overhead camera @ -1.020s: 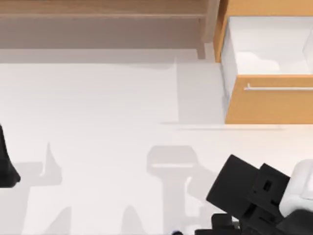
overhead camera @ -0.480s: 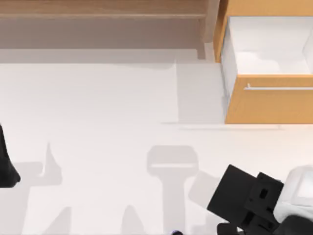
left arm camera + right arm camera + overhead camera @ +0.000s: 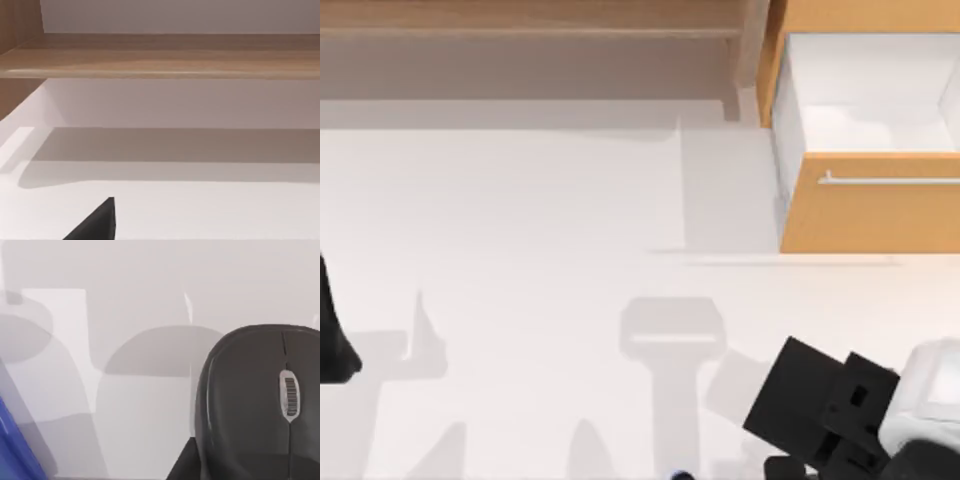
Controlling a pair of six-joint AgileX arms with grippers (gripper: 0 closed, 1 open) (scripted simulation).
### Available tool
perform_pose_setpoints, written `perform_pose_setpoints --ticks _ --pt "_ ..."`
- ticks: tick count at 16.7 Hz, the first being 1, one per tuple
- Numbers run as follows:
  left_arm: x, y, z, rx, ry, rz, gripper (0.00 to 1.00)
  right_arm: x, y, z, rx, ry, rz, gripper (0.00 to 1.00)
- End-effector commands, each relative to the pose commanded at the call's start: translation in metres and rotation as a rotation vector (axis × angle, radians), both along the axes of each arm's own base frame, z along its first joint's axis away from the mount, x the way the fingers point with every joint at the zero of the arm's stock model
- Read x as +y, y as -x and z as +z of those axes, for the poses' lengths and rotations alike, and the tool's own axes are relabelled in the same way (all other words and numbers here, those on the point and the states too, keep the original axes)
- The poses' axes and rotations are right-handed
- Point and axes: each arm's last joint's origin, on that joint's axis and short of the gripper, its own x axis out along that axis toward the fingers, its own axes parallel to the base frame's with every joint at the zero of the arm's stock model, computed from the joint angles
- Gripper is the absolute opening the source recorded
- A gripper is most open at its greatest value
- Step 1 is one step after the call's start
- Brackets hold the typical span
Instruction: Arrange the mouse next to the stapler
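White bench (image 3: 520,220) with an open drawer (image 3: 870,100) at far right; my right hand (image 3: 790,465) low at the near-right edge, mouse (image 3: 260,400) close under it beside something blue (image 3: 15,450), grip state unclear, left arm (image 3: 332,340) parked left.

Right arm (image 3: 840,420): cut off by the lower and right borders of the top view, its pincer hidden beneath the wrist. Left arm (image 3: 332,330): only a dark sliver at the left border. Mouse (image 3: 260,405): cropped in the right wrist view, its rear part out of frame. Blue object (image 3: 15,450), beside the mouse: only a corner visible, identity indeterminable. Drawer (image 3: 870,140): truncated at the right border.
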Motion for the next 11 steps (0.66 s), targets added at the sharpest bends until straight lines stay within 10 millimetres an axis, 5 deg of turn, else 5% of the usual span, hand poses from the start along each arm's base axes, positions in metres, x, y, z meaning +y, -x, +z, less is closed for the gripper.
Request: perform_pose_setpoints --ticks 5,11 --pt "0.0 0.0 0.0 0.0 0.0 0.0 1.0 0.0 0.0 0.0 0.0 0.0 0.0 0.98" --pt "0.0 0.0 0.0 0.0 0.0 0.0 1.0 0.0 0.0 0.0 0.0 0.0 0.0 1.0"
